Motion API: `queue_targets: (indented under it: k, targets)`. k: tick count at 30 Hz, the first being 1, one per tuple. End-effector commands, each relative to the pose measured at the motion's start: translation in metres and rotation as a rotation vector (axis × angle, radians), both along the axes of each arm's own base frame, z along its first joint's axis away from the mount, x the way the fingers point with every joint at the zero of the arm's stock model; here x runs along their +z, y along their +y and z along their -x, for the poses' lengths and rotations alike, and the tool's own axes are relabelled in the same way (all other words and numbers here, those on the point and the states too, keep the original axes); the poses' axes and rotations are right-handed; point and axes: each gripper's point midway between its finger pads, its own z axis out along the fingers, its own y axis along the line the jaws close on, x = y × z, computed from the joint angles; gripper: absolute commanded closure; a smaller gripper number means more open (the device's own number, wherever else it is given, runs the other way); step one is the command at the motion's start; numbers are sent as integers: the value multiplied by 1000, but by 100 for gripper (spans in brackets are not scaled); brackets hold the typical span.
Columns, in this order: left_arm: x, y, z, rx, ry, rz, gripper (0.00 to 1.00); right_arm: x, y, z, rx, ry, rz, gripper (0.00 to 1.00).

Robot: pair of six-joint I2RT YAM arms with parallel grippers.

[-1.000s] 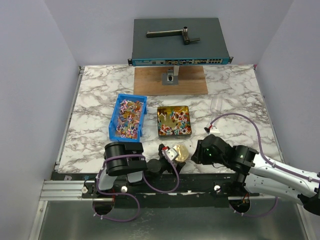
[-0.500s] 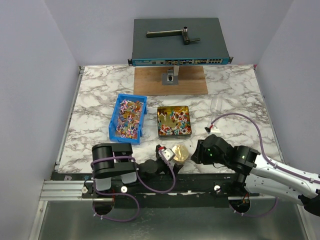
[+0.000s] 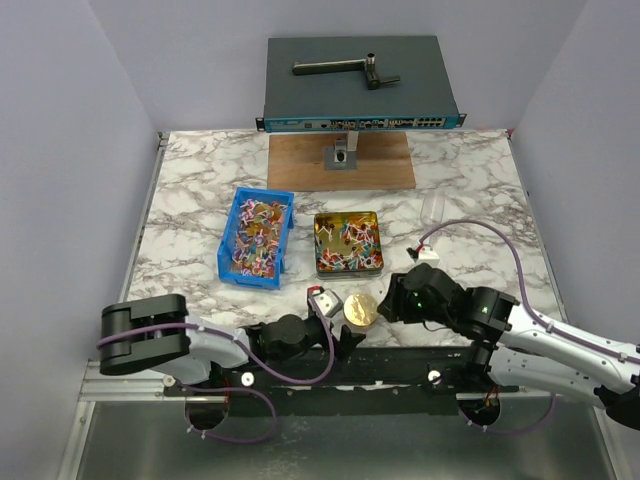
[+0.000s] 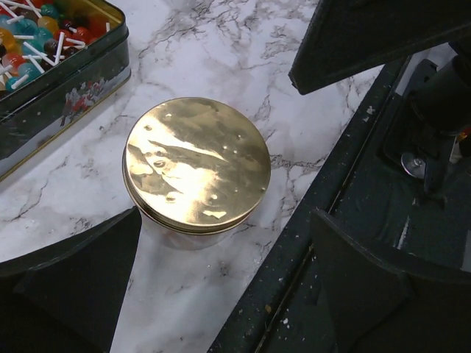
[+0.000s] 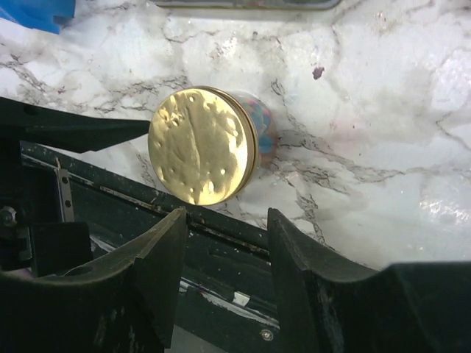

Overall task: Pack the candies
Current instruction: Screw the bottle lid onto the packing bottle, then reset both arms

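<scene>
On the bench [image 5: 383,110] near its front edge, only your right wrist view shows candies [image 5: 257,116] inside the jar [image 5: 268,143] under the gold lid [image 5: 202,145]. Your left gripper [image 4: 221,246] gapes wide and your right gripper [image 5: 226,220] stands partly open, both empty.

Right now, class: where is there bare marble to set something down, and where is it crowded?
Bare marble lies left of the blue bin, toward the table's left edge, and right of the candy tin, apart from a small clear item. The near centre is crowded: the left gripper and right gripper flank the gold-lidded jar.
</scene>
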Motion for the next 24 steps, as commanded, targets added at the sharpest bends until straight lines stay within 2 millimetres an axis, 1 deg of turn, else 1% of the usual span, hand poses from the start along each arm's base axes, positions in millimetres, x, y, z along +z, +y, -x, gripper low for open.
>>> queue_targets:
  k: [1, 2, 4, 6, 8, 9, 10, 11, 13, 14, 15, 16, 20, 23, 24]
  targets:
    - [-3, 8, 11, -27, 67, -75, 1, 21, 5, -15, -10, -81, -10, 45]
    - [-3, 11, 10, -19, 67, -96, 1, 23, 5, -16, -12, -89, -7, 42]
    - [2, 17, 8, -5, 58, -116, 1, 27, 5, -19, -17, -103, -2, 38]
    - [11, 23, 5, 21, 48, -129, 1, 33, 5, -22, -15, -122, -1, 37]
    - [25, 30, -1, 56, 32, -123, 1, 41, 6, -25, -5, -149, -5, 34]
    - [28, 35, -3, 74, 31, -130, 1, 46, 7, -27, -7, -162, -10, 29]
    - [38, 38, -6, 94, 27, -113, 1, 51, 7, -29, -10, -178, -16, 26]
    - [43, 43, -8, 106, 24, -114, 1, 56, 7, -30, -8, -195, -24, 22]
    - [58, 50, -10, 119, 11, -100, 1, 64, 8, -33, -3, -223, -35, 17]
    - [70, 53, -12, 130, 3, -81, 1, 67, 9, -34, 3, -235, -37, 14]
    - [77, 59, -14, 145, 0, -78, 1, 70, 10, -35, 10, -244, -38, 8]
    - [89, 63, -15, 159, -3, -58, 1, 73, 10, -36, 13, -253, -33, 1]
    - [123, 86, -22, 217, 22, -41, 1, 82, 8, -42, -8, -274, -6, 0]
    - [149, 100, -25, 235, 27, -54, 1, 87, 10, -46, -4, -283, 9, 0]
    - [152, 105, -26, 241, 35, -75, 1, 89, 10, -48, -8, -286, 18, 0]
